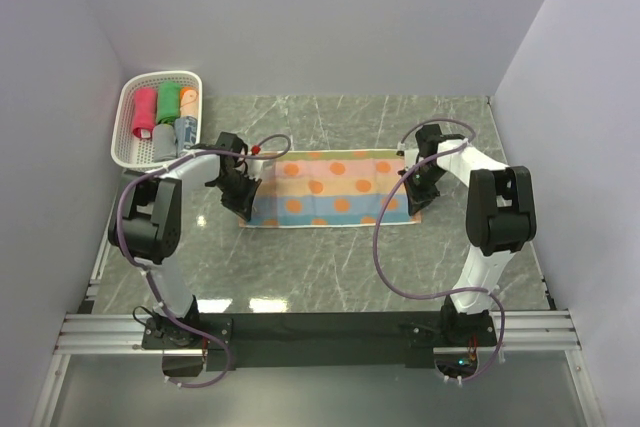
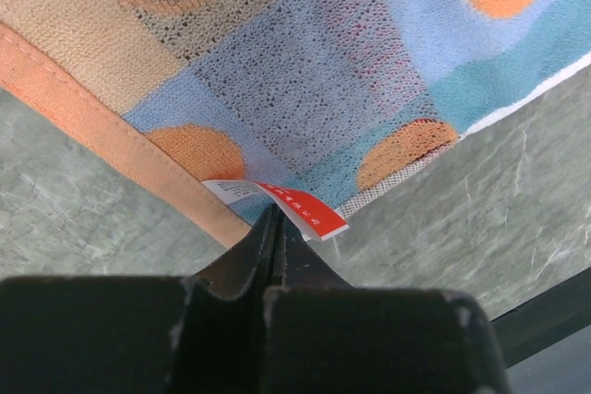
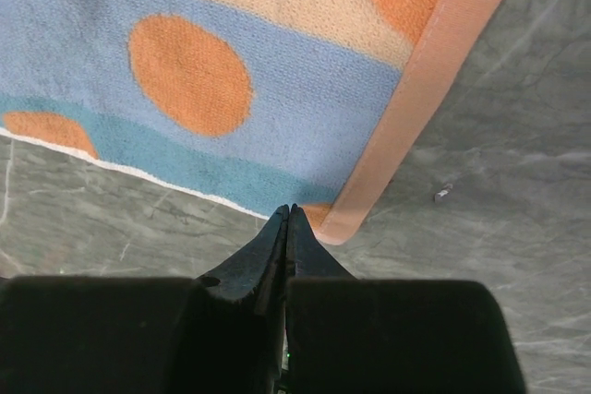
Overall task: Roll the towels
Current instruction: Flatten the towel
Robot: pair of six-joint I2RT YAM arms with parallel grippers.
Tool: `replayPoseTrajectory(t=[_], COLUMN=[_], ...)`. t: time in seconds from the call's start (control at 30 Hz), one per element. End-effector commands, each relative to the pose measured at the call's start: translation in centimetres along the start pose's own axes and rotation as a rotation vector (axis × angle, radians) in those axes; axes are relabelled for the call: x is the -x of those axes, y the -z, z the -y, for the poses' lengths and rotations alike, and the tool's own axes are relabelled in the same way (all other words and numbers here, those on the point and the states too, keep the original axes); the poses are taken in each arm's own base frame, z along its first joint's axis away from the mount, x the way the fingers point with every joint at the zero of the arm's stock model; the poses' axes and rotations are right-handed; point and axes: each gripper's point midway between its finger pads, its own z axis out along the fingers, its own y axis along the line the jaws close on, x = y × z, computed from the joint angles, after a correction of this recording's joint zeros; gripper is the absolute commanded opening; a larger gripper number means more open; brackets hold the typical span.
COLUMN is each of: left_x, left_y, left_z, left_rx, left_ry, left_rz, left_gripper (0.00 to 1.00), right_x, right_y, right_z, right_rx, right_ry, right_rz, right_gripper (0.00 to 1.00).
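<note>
A flat towel (image 1: 335, 187) with light-blue, beige and teal bands and orange dots lies spread on the marble table. My left gripper (image 1: 241, 209) is at its near left corner. In the left wrist view the jaws (image 2: 272, 216) are shut on that corner, by a red-and-white label (image 2: 295, 208). My right gripper (image 1: 413, 209) is at the near right corner. In the right wrist view the jaws (image 3: 290, 212) are shut at the corner's orange hem (image 3: 406, 117). Rolled towels lie in the basket: pink-red (image 1: 145, 110), green (image 1: 168, 101), orange (image 1: 188, 100), grey-blue (image 1: 185, 132).
The white perforated basket (image 1: 126, 107) stands at the far left corner of the table. Grey walls close in the left, back and right sides. Purple cables loop from both arms over the near table. A small speck (image 3: 443, 194) lies on the table right of the towel.
</note>
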Motion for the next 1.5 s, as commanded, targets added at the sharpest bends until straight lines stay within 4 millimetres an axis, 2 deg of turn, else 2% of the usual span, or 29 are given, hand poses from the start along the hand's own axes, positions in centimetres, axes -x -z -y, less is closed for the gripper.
replayPoseTrajectory(t=[0.0,0.27,0.4,0.5,0.67,0.87,0.9,0.97,1.0,1.03,1.07,1.13,1.17,1.2,1.23,1.27,1.3,1.33,1.37,1.4,1.43,1.47], left_x=[0.3,-1.3,-3.6,-5.5,-6.5,-3.9,-3.0,-2.4,-1.5,-1.5,-0.9,0.8,2.0,2.7,3.3,4.5,5.3,6.1,7.9,8.6,9.5,11.2], left_y=[-0.3,-1.6,-1.6,-1.0,-0.4,-0.8,-0.5,0.0,0.5,0.9,1.3,2.6,3.6,4.3,4.9,6.0,6.6,7.1,8.2,8.3,8.6,9.7], left_z=[-0.2,-1.5,-2.0,-2.4,-2.7,-1.4,-1.3,-0.7,-0.6,-0.2,0.2,0.9,1.5,1.7,1.9,2.0,1.8,1.5,0.9,-0.5,-1.3,-2.3], left_rx=[0.010,0.066,0.102,0.128,0.148,0.068,0.061,0.031,0.025,0.010,-0.011,-0.035,-0.057,-0.066,-0.070,-0.069,-0.076,-0.074,-0.061,-0.056,-0.052,-0.032], left_ry=[0.006,0.020,0.008,-0.024,-0.066,-0.059,-0.065,-0.083,-0.092,-0.096,-0.098,-0.108,-0.110,-0.114,-0.117,-0.123,-0.118,-0.104,-0.103,-0.064,-0.036,-0.024], left_rz=[-0.002,-0.065,-0.127,-0.164,-0.184,-0.153,-0.133,-0.121,-0.100,-0.106,-0.090,-0.048,-0.021,0.001,0.020,0.051,0.077,0.103,0.159,0.178,0.201,0.249], left_gripper=[0.01,0.01,0.01,0.01,0.00,0.01,0.01,0.01,0.02,0.05,0.07,0.15,0.17,0.20,0.27,0.30,0.37,0.38,0.39,0.39,0.38,0.37], right_x=[-0.3,-2.0,-3.2,-4.2,-5.8,-5.2,-4.9,-4.0,-3.7,-3.5,-2.2,-1.4,0.1,0.7,2.1,2.9,3.7,5.3,6.3,7.3,9.3,10.3], right_y=[0.0,-2.0,-2.4,-1.7,-1.0,-0.8,-0.7,0.2,0.5,1.0,2.0,3.3,4.7,5.4,6.7,7.2,7.7,8.5,8.7,8.9,10.1,9.3], right_z=[0.5,2.5,3.6,3.4,2.3,-0.8,-1.2,-1.9,-2.0,-2.3,-2.6,-2.9,-3.4,-3.5,-3.5,-3.3,-3.1,-2.3,-1.7,-1.0,-0.5,0.6], right_rx=[-0.030,-0.127,-0.190,-0.193,-0.174,-0.100,-0.086,-0.055,-0.052,-0.035,-0.029,0.004,0.026,0.036,0.037,0.039,0.035,0.026,0.011,0.001,-0.015,-0.020], right_ry=[-0.006,-0.014,-0.015,-0.016,0.010,0.071,0.076,0.071,0.074,0.070,0.076,0.068,0.076,0.081,0.091,0.099,0.097,0.094,0.084,0.076,0.080,0.053], right_rz=[-0.010,-0.074,-0.112,-0.124,-0.151,-0.146,-0.139,-0.107,-0.096,-0.085,-0.042,-0.012,0.046,0.068,0.114,0.136,0.160,0.204,0.222,0.240,0.290,0.277], right_gripper=[0.00,0.00,0.00,0.00,0.00,0.00,0.01,0.08,0.10,0.12,0.16,0.23,0.30,0.34,0.39,0.40,0.41,0.41,0.41,0.41,0.40,0.39])
